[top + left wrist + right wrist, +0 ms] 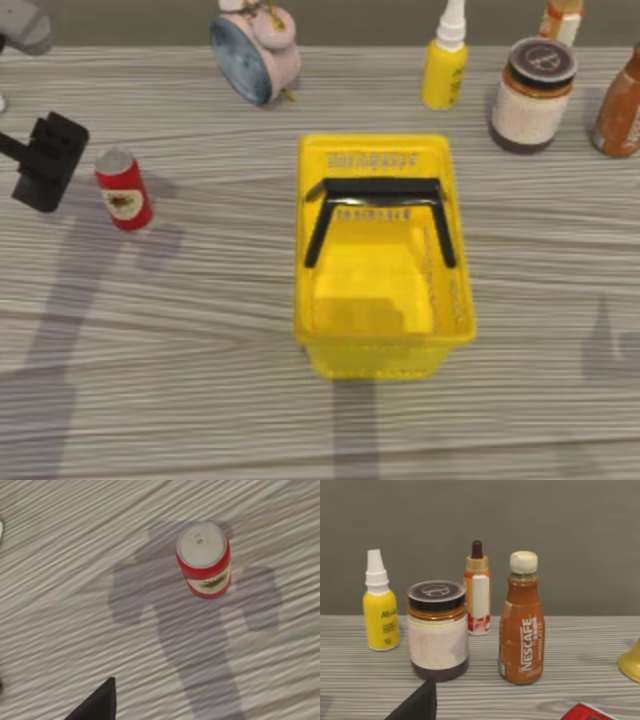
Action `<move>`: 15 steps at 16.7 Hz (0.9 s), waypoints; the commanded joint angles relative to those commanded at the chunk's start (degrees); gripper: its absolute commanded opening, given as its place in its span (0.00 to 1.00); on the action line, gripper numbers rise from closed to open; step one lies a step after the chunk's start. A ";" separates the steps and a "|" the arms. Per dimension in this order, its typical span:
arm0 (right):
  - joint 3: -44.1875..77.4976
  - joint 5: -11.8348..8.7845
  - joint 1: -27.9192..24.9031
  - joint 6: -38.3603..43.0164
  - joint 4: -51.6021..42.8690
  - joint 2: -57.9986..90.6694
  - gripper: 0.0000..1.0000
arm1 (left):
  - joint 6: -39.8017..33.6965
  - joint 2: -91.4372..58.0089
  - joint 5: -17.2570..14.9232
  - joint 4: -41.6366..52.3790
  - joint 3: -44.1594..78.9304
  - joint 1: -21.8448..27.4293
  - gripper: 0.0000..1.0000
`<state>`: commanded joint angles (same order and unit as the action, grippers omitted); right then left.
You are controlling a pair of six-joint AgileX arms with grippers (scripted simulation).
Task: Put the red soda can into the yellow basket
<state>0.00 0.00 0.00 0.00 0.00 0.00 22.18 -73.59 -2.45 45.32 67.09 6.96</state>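
The red soda can [123, 190] stands upright on the left of the table, with a silver top and a pale label. My left gripper [45, 160] hovers just to its left, apart from it and open, with nothing held. In the left wrist view the can [204, 560] stands ahead, and only one dark fingertip [102, 700] shows. The yellow basket [385, 345] sits at the table's middle, its black handles [378, 190] folded across the opening. My right arm is out of the top view; one of its fingertips [420, 702] shows in the right wrist view, well off to one side.
Along the back edge stand a pink alarm clock [255, 55], a yellow nozzle bottle [445, 65], a dark-lidded jar [532, 95], a dropper bottle [562, 18] and a brown bottle [620, 105]. The wood-grain table runs bare between the can and the basket.
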 joint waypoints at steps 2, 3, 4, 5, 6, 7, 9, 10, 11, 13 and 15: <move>0.00 0.00 0.00 0.00 0.00 0.00 1.00 | 3.47 -11.88 0.17 6.58 10.68 0.45 1.00; 0.00 0.00 0.00 0.00 0.00 0.00 1.00 | 5.16 -17.68 0.28 9.72 15.93 0.62 1.00; 0.00 0.00 0.00 0.00 0.00 0.00 1.00 | 6.79 -23.34 0.41 12.75 21.05 0.77 1.00; 0.00 0.00 0.00 0.00 0.00 0.00 1.00 | 8.36 -28.83 0.56 15.64 26.03 0.89 1.00; 0.00 0.00 0.00 0.00 0.00 0.00 1.00 | 9.83 -34.06 0.72 18.31 30.75 0.96 1.00; 0.00 0.00 0.00 0.00 0.00 0.00 1.00 | 11.19 -39.00 0.90 20.79 35.21 1.01 1.00; 0.00 0.00 0.00 0.00 0.00 0.00 1.00 | 13.57 -47.89 1.27 25.08 43.22 1.02 1.00; 0.00 0.00 0.00 0.00 0.00 0.00 1.00 | 14.57 -51.76 1.45 26.88 46.69 0.99 1.00; 0.00 0.00 0.00 0.00 0.00 0.00 1.00 | 15.43 -55.19 1.63 28.44 49.77 0.94 1.00; 0.00 0.00 0.00 0.00 0.00 0.00 1.00 | 16.66 -60.28 1.93 30.67 54.40 0.83 1.00; 0.00 0.00 0.00 0.00 0.00 0.00 1.00 | 17.30 -63.04 2.12 31.85 56.96 0.74 1.00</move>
<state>0.00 0.00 0.00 0.00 0.00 0.00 39.48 -136.63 -0.33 77.17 124.05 7.70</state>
